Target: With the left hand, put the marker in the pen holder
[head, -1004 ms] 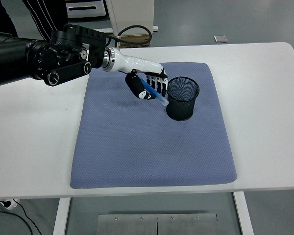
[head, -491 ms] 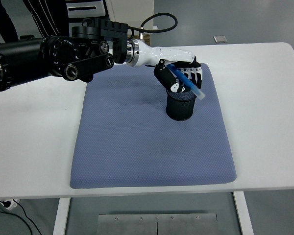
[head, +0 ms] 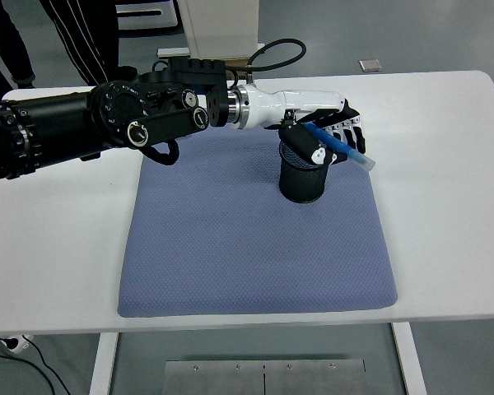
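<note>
White and smooth, the bench [head: 58,247] carries a blue-grey mat [head: 230,247] with a fine woven, dimpled texture and rounded corners, likely there to keep things from sliding. Taking the pen holder [head: 303,177] as the landmark: to its left and slightly behind, the bulky black left arm [head: 107,123] reaches in, its jointed housings glossy and round, narrowing to a white wrist sleeve. Directly above the holder sits the left hand [head: 321,140], fingers clenched around the marker [head: 339,148]. That marker is a slim blue stick with a paler tip, held slanted, its lower end jutting out to the right of the holder's rim and not yet over the opening. I judge the tilt is meant to bring one end down into the cup, though it needs to swing more upright first. The holder itself is a black mesh cylinder, open-topped, standing upright on the mat. No right arm shows anywhere beside it.
</note>
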